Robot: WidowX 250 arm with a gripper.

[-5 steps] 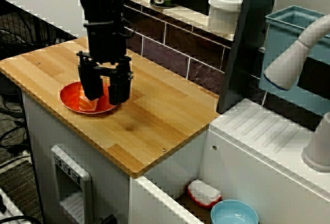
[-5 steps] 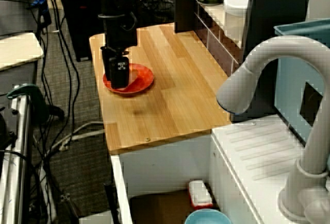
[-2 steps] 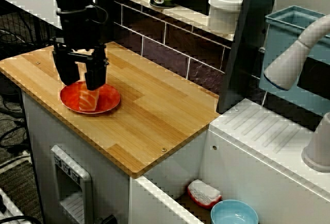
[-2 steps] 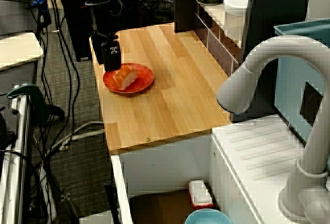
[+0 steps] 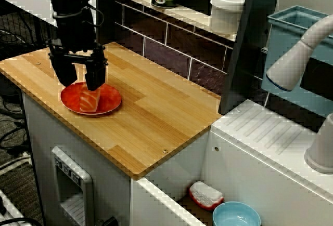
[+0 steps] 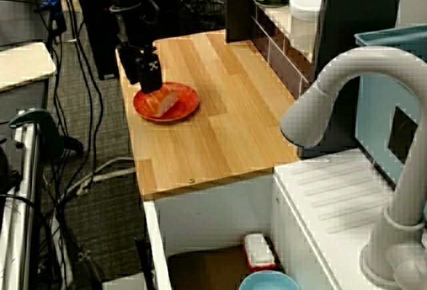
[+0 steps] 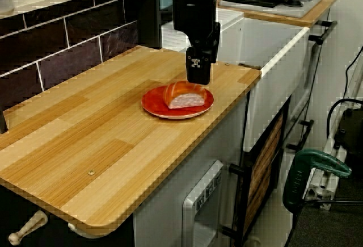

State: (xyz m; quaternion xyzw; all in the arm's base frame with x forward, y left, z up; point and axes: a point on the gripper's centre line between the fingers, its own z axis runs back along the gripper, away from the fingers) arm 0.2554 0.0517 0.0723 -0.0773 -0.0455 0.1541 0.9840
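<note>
Side view: sushi [image 7: 184, 95] just below tool [image 7: 198, 80].

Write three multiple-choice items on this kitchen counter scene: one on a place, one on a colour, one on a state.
1. Where does the salmon sushi lie?
A. In the blue bowl
B. On the shelf by the white jar
C. On the plate

2. What colour is the plate?
A. Blue
B. Red
C. White

3. How is the gripper?
A. Open and empty, over the plate
B. Shut on the sushi
C. Shut on the plate's rim

Answers:
1 C: the sushi rests in the middle of the plate, which stands on the wooden counter.
2 B: the plate's rim shows red all round the sushi.
3 A: the view across the counter shows the two fingers apart with nothing between them.
</note>
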